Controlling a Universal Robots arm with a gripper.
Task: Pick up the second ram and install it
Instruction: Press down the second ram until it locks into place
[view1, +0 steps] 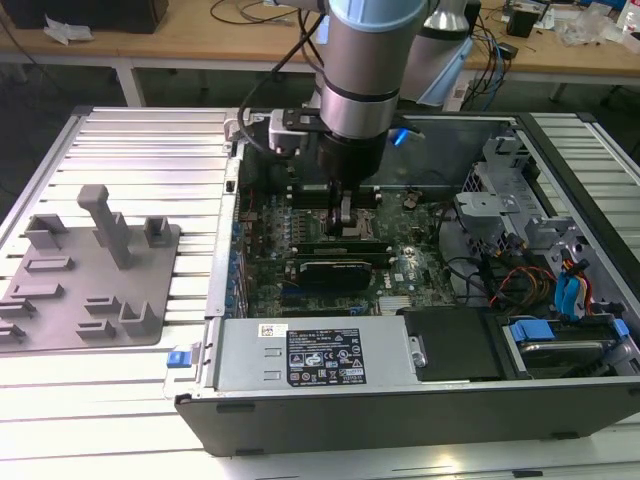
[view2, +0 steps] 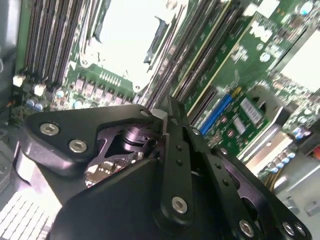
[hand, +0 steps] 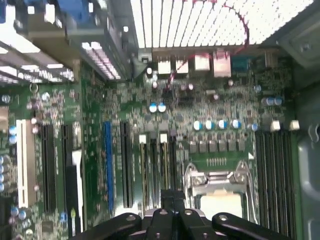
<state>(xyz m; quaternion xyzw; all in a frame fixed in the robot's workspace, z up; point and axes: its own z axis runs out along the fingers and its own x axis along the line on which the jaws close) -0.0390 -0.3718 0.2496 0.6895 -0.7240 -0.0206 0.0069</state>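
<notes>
gripper is down inside the open case, centre of the exterior view, jaws pinched narrow over the ram in its slot. looks like the seating step; next calls for a straight, even press. motherboard is crowded, benches behind.

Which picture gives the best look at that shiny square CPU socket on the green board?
The first wrist view: the CPU socket faces the camera, its metal frame clear between the rows of memory slots. The second wrist view shows it tilted and washed out. In the exterior view the arm covers most of it.
</notes>
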